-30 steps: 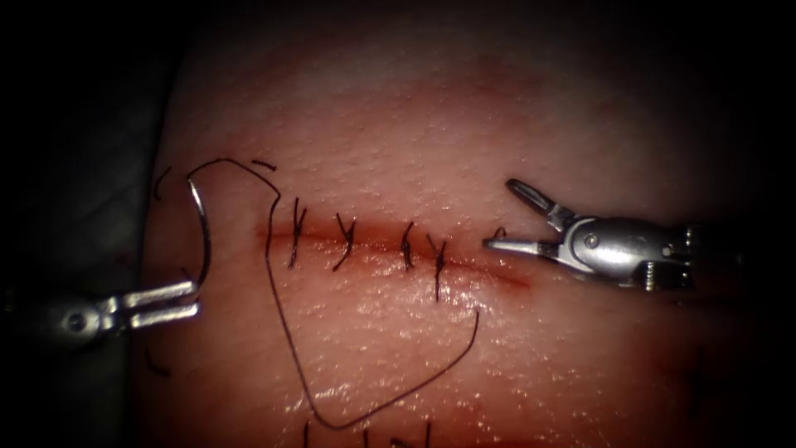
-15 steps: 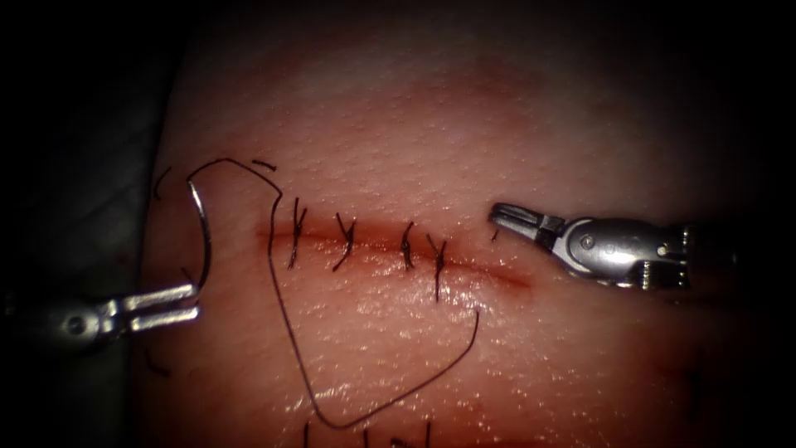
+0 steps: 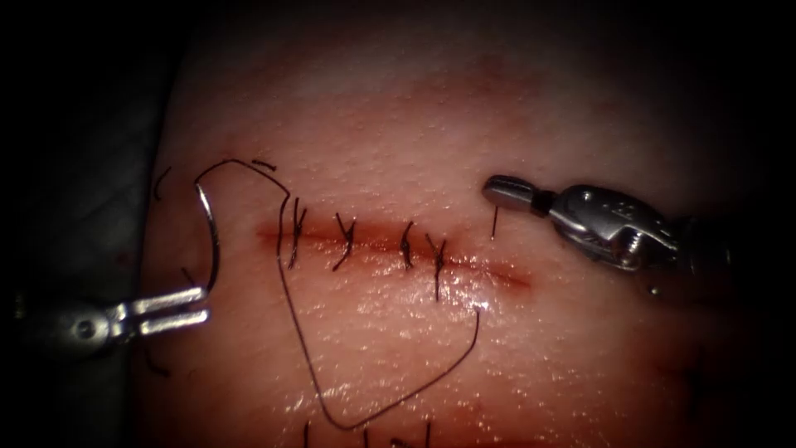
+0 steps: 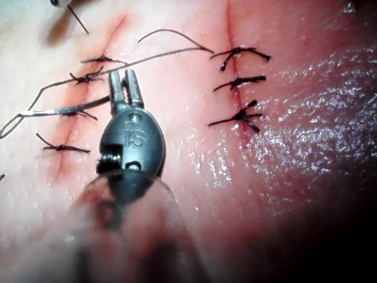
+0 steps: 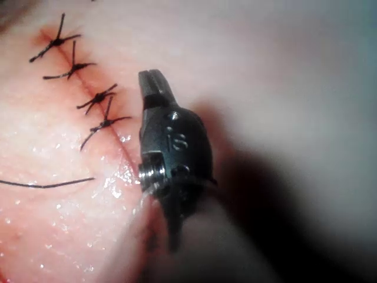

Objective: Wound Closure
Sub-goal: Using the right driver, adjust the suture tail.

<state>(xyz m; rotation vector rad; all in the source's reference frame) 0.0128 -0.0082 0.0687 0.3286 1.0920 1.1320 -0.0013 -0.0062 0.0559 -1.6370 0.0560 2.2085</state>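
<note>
Left tool (image 3: 195,303) grips the needle (image 3: 211,236) near its lower end, clear of the wet, glistening tissue (image 3: 514,348) left of the stitched cut (image 3: 390,242), while right tool (image 3: 497,192), jaws closed, holds a short thread end (image 3: 494,222) above the cut's right end; dark surroundings.

Tissue (image 3: 431,116): pale, pebbled, matt far off; wet and glossy near the cut (image 3: 390,239).
Both tools (image 3: 170,305) (image 3: 506,192): polished metal.
Needle (image 3: 209,228): bright steel.
Thread (image 3: 373,406): dark, fine, matt.
</note>
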